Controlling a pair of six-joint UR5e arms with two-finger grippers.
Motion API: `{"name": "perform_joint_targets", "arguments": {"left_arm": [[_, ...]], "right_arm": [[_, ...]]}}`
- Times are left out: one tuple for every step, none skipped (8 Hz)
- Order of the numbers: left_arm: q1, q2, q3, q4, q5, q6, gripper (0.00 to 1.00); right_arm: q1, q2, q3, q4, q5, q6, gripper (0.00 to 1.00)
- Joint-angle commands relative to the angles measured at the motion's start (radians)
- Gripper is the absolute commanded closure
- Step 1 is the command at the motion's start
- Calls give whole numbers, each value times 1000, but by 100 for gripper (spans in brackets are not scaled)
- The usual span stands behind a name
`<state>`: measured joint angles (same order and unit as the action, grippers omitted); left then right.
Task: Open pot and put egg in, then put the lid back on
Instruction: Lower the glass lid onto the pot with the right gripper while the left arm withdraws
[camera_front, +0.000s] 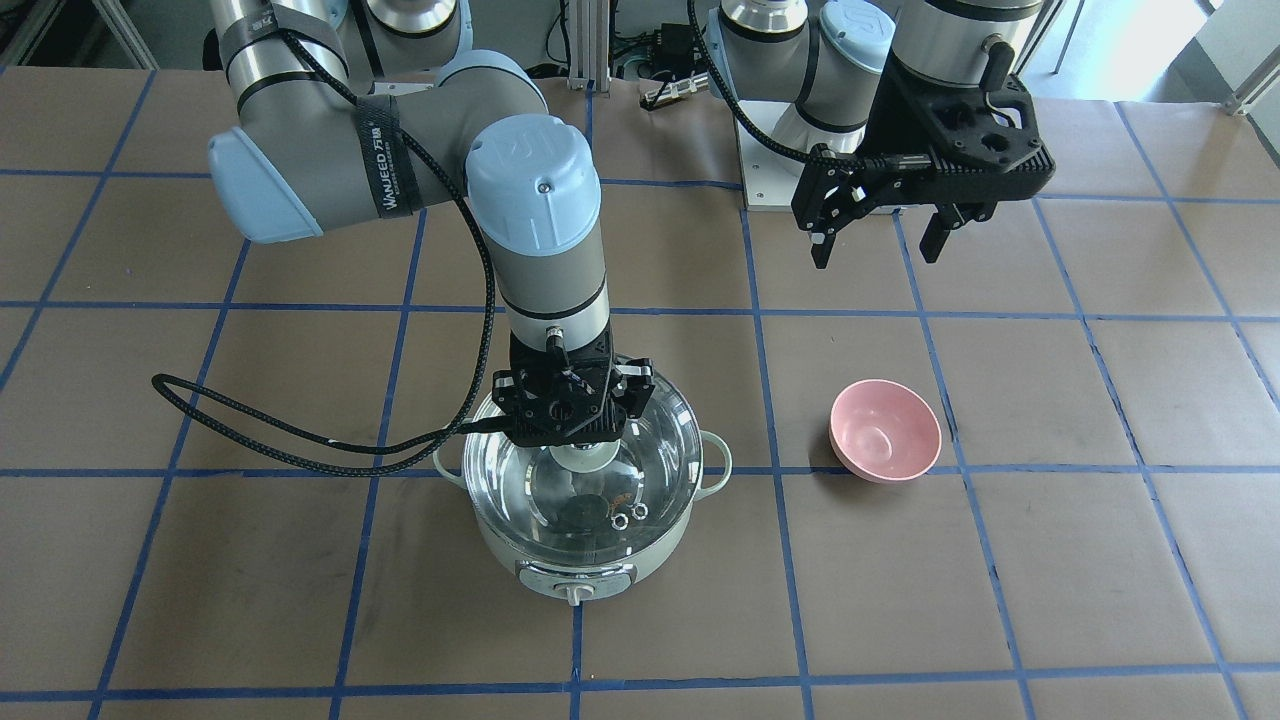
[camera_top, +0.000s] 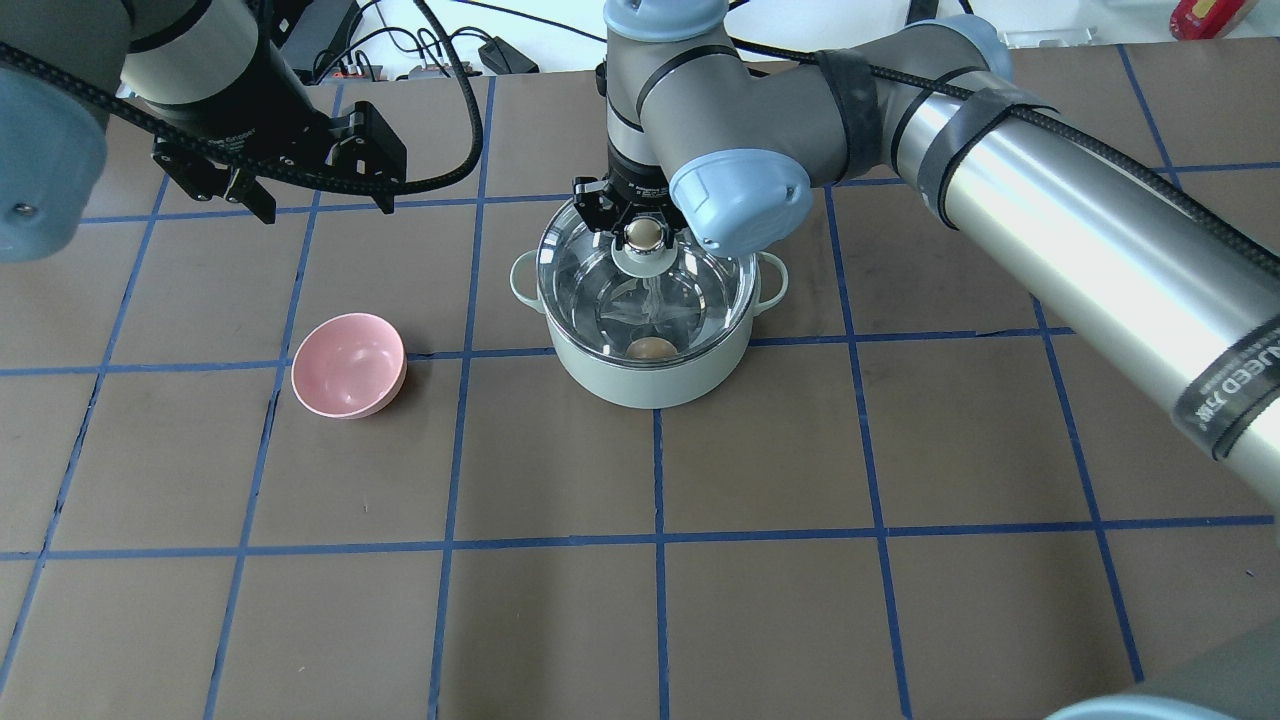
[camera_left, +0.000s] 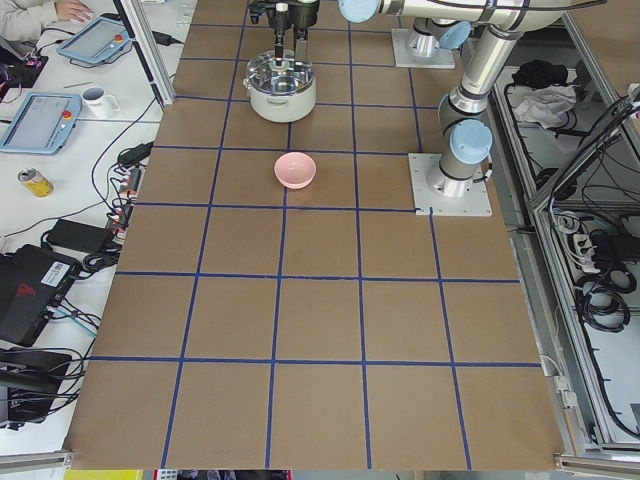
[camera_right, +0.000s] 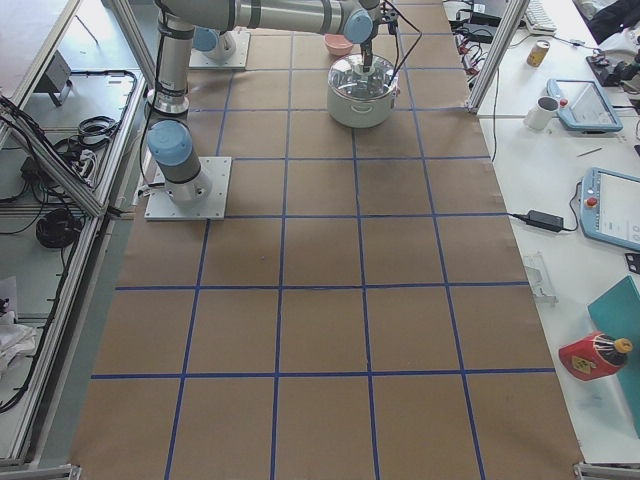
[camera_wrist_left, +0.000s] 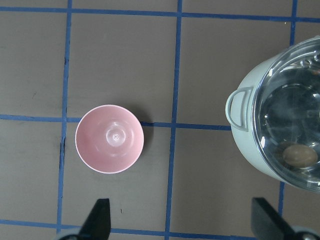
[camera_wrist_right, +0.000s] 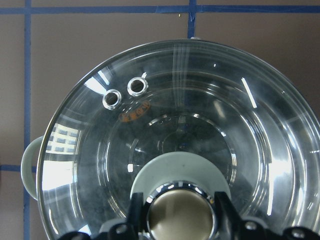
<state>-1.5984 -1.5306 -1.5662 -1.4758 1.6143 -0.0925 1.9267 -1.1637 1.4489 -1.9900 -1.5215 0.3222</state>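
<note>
The mint-green pot (camera_top: 650, 385) stands mid-table with the clear glass lid (camera_top: 600, 280) seated on it. The tan egg (camera_top: 652, 348) lies inside on the steel bottom and shows through the glass; it also shows in the left wrist view (camera_wrist_left: 299, 155). My right gripper (camera_top: 645, 235) points straight down over the lid's centre. Its fingers (camera_wrist_right: 222, 215) press both sides of the beige knob (camera_wrist_right: 181, 215). My left gripper (camera_front: 877, 252) is open and empty, held high above the table near the pink bowl.
A small empty pink bowl (camera_top: 348, 365) sits about one grid square to the pot's left in the overhead view. Brown paper with blue tape lines (camera_top: 655, 540) covers the table. The right arm's black cable (camera_front: 250, 420) loops beside the pot.
</note>
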Motion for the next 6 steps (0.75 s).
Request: {"name": "perform_joint_targets", "arguments": {"left_arm": [[-1, 3, 0, 3, -13, -38, 0], [0, 4, -1, 2, -13, -36, 0], [8, 3, -2, 2, -10, -38, 0], [9, 1, -2, 6, -4, -38, 0], [8, 1, -2, 5, 1, -38, 0], [8, 1, -2, 5, -1, -44, 0]], "right_arm": [[0, -1, 2, 0, 1, 0, 100], [0, -2, 2, 0, 1, 1, 100], [0, -1, 4, 0, 0, 0, 100], [0, -1, 4, 0, 0, 0, 100], [0, -1, 4, 0, 0, -5, 80], [0, -1, 4, -1, -2, -14, 23]]}}
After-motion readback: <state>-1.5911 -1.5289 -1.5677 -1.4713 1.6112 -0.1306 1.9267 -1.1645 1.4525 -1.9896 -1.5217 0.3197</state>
